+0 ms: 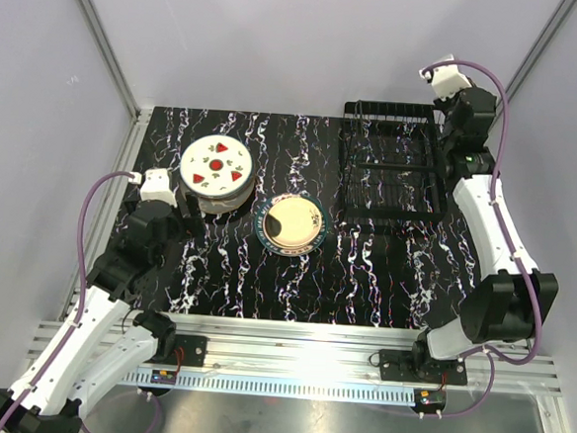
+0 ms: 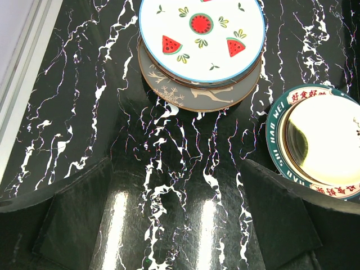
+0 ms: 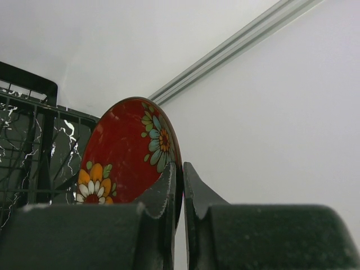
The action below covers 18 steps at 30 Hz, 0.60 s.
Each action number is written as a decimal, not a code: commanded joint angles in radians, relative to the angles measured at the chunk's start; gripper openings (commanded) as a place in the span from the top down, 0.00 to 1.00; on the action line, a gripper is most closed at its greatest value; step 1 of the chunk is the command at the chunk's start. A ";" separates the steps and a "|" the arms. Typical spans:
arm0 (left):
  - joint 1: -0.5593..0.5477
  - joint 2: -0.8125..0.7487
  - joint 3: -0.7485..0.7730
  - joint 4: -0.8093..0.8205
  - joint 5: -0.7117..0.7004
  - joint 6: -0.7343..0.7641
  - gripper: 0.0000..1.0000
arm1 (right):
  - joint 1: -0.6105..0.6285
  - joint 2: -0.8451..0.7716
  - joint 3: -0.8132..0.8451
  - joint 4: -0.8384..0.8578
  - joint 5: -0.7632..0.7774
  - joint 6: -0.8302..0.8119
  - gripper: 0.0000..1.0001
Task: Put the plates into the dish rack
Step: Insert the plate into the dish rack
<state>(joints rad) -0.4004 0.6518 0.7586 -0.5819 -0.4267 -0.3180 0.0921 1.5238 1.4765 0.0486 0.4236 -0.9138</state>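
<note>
The right gripper (image 3: 181, 177) has its jaws nearly closed, pinching the rim of the red floral plate (image 3: 124, 152). A rim grip leaves both faces and the opposite edge free, which is likely what a slot between prongs requires. The plate is carried on edge at the far right corner of the dish rack (image 3: 25, 140), whose wire frame lies just behind it.

The left gripper (image 2: 180, 219) has its jaws spread wide and holds nothing. It hovers over the table (image 1: 364, 271) just short of a stack topped by the watermelon plate (image 2: 201, 39), with a brown plate (image 2: 197, 95) beneath. This position probably prepares the next pick. The teal-rimmed plate (image 2: 320, 146) lies flat beside the stack, apart from it.
</note>
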 commanded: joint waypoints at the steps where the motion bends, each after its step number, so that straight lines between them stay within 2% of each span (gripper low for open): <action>1: -0.003 0.002 0.007 0.039 -0.001 0.011 0.01 | -0.020 -0.076 0.021 0.113 -0.008 0.006 1.00; 18: -0.005 0.005 0.005 0.042 0.003 0.011 0.01 | -0.022 -0.086 -0.081 0.085 -0.057 0.092 1.00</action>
<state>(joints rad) -0.4004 0.6525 0.7586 -0.5819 -0.4259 -0.3180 0.0772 1.4864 1.3876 0.0448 0.3752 -0.8356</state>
